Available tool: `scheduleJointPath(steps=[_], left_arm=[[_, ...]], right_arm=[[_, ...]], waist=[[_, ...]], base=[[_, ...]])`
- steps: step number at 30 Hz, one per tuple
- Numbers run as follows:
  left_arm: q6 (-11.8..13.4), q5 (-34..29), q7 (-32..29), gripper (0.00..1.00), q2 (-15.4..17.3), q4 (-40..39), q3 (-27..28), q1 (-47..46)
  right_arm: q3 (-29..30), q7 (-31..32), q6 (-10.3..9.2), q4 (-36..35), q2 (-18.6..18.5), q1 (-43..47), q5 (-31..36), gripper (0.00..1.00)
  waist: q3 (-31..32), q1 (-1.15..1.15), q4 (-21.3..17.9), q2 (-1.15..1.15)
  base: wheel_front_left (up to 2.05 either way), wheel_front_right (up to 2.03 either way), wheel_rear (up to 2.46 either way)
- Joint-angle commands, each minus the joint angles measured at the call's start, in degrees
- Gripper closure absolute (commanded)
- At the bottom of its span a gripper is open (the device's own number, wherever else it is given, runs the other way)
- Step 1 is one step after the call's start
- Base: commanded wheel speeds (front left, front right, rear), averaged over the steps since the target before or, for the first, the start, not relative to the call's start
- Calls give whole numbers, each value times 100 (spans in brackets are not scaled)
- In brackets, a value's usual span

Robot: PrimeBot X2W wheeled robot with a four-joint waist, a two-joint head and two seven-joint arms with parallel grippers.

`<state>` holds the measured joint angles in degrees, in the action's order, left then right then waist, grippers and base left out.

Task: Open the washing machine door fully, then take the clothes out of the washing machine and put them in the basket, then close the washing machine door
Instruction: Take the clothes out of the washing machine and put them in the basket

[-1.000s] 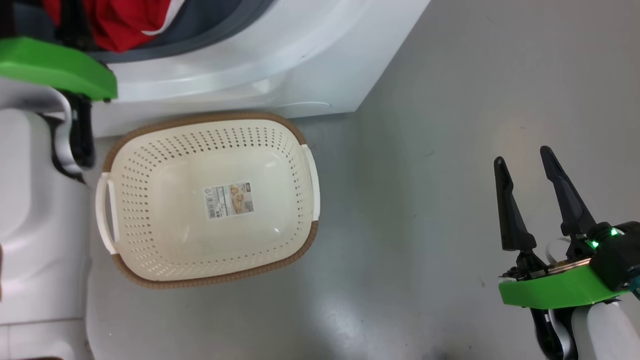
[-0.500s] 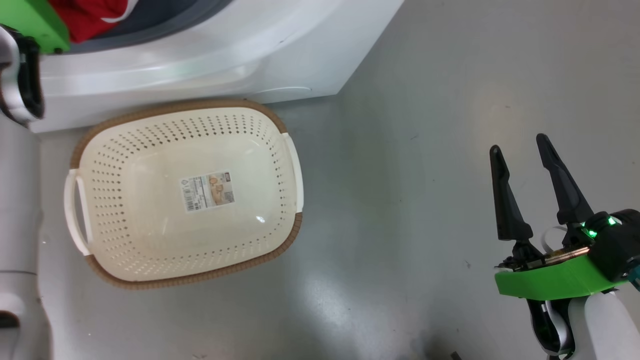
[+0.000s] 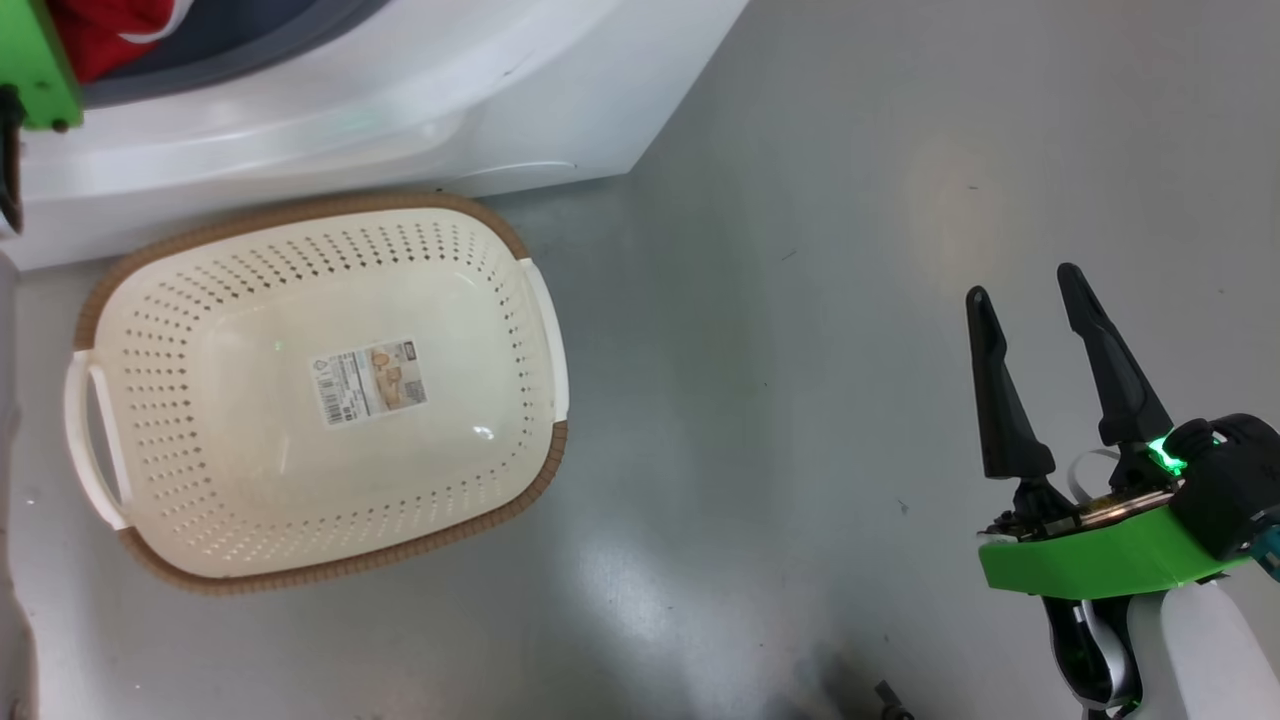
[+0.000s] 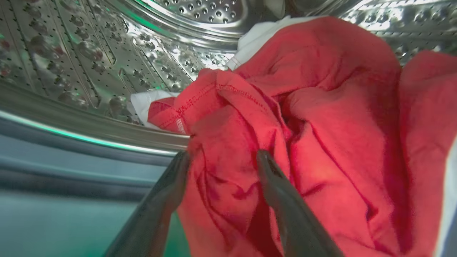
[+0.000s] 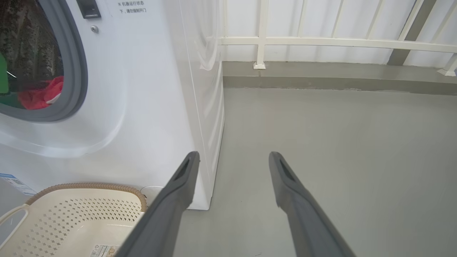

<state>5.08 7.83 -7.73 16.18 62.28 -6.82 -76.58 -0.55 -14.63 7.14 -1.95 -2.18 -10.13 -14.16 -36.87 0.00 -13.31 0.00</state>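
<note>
The white washing machine (image 3: 450, 90) stands at the top left, its opening ringed in grey rubber (image 5: 76, 71). The washing machine door is out of view. Red clothes (image 4: 321, 107) with white trim lie heaped in the steel drum (image 4: 89, 53). My left gripper (image 4: 224, 154) is inside the drum, open, with a fold of the red fabric between its fingertips. The cream basket (image 3: 300, 205) sits empty on the floor before the machine. My right gripper (image 3: 1022, 283) hangs open over bare floor at the right, holding nothing. The right wrist view shows the clothes (image 5: 43, 94) and the basket (image 5: 82, 187).
Grey floor stretches to the right of the machine. A white railing (image 5: 321, 41) on a low kerb closes the far side. My left arm's green wrist part (image 3: 30, 60) sits at the drum's mouth.
The head camera has turned, so the basket and machine sit further left in the picture. Both grippers stay open; the right one holds its place.
</note>
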Motion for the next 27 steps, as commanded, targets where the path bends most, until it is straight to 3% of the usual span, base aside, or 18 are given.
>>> scheduleJointPath(steps=[1,12,13,14,15,16,27], left_arm=[[49,-66,-91,0,327,-39,7,-104],[66,-54,-381,0,444,341,-114,-119],[64,-42,-375,15,440,350,-117,-115],[64,-42,-375,15,440,350,-117,-115],[48,-24,-390,65,430,370,-119,-105],[23,-7,-400,100,425,384,-123,-96],[-271,313,372,100,361,214,-11,91]], right_arm=[[-127,-37,35,-151,-70,-32,-79,0],[-193,-37,35,-147,-70,-20,-145,0],[-196,-37,35,-150,-70,-19,-150,0],[-196,-37,35,-150,-70,-19,-150,0],[-198,-37,35,-154,-70,-17,-155,0],[-199,-37,35,-158,-70,-15,-159,0],[-147,-37,35,-185,-70,-5,-140,0]], waist=[[-16,0,-36,0],[11,0,-151,0],[16,0,-155,0],[16,0,-155,0],[23,0,-157,0],[28,0,-159,0],[33,0,-48,0]], base=[[0,0,0],[0,0,0],[0,0,0],[0,0,0],[0,0,0],[0,0,0],[0,0,0]])
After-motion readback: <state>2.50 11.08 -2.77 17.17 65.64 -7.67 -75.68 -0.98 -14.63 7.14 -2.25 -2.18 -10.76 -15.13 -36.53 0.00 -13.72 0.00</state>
